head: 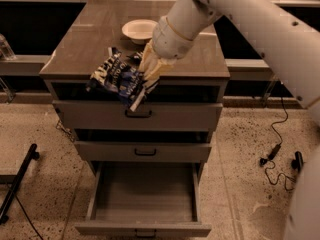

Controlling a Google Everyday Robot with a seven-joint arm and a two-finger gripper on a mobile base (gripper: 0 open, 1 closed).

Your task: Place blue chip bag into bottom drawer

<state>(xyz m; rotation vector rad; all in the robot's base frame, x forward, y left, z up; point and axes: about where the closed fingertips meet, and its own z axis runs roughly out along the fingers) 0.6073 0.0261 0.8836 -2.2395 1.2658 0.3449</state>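
Note:
The blue chip bag [118, 78], crumpled dark-blue foil with white lettering, hangs in the air in front of the cabinet's top front edge, above the top drawer's front. My gripper [146, 80] is shut on the bag's right end, with the white arm reaching in from the upper right. The bottom drawer [144, 200] is pulled out wide below, its inside bare, directly under and a little right of the bag.
A white bowl [140, 30] sits on the brown cabinet top [85, 39]. The top drawer [138, 115] and middle drawer [144, 152] are partly open. A black cable [274, 144] lies on the speckled floor at right; a black stand leg [17, 181] at left.

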